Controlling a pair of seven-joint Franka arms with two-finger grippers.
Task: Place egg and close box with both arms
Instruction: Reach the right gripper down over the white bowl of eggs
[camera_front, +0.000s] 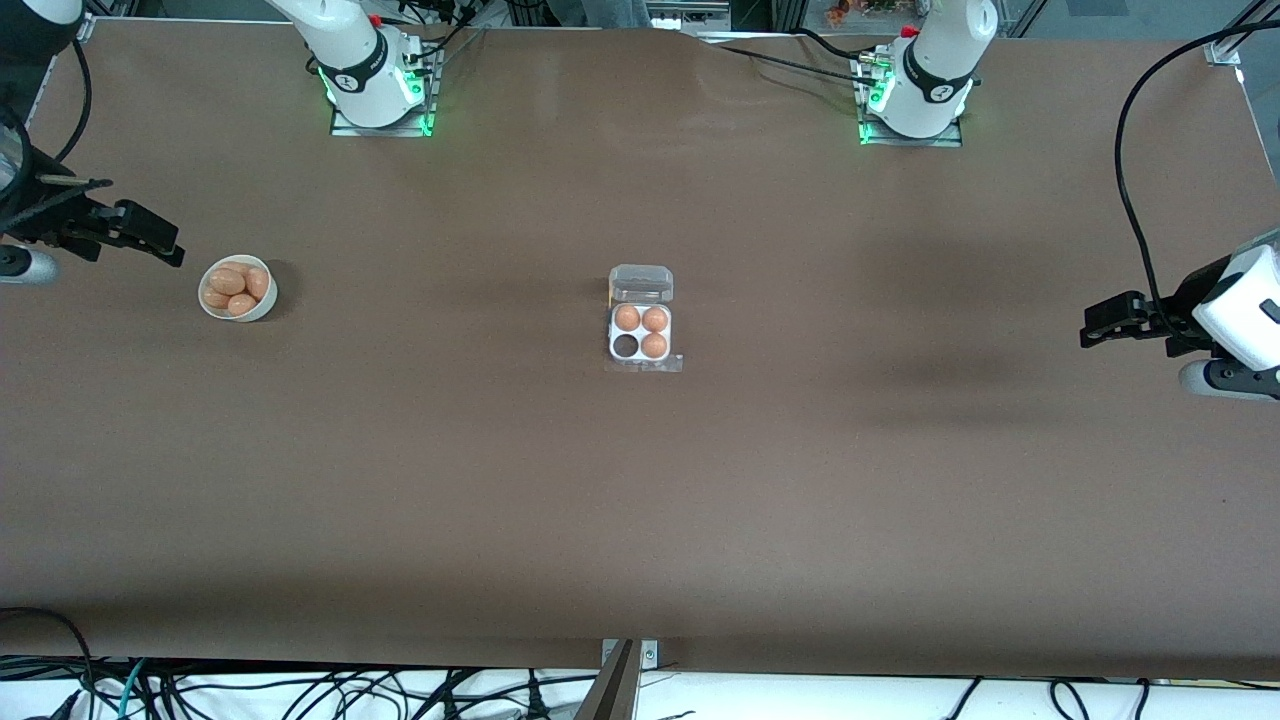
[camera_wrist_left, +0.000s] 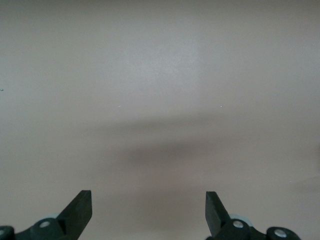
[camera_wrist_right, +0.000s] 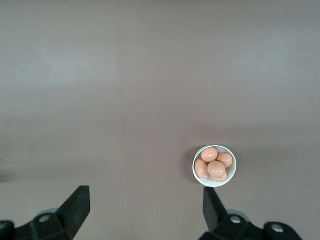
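The clear box lies mid-table with its lid folded open, on the side toward the robot bases. Three orange-brown eggs fill three cells; the cell nearer the front camera, on the right arm's side, is empty. Several more eggs lie in a white bowl toward the right arm's end; the eggs and the bowl also show in the right wrist view. My right gripper is open and empty, up beside the bowl. My left gripper is open and empty over bare table at the left arm's end.
The brown table spreads wide around the box. Both arm bases stand along the edge farthest from the front camera. Cables hang below the nearest edge.
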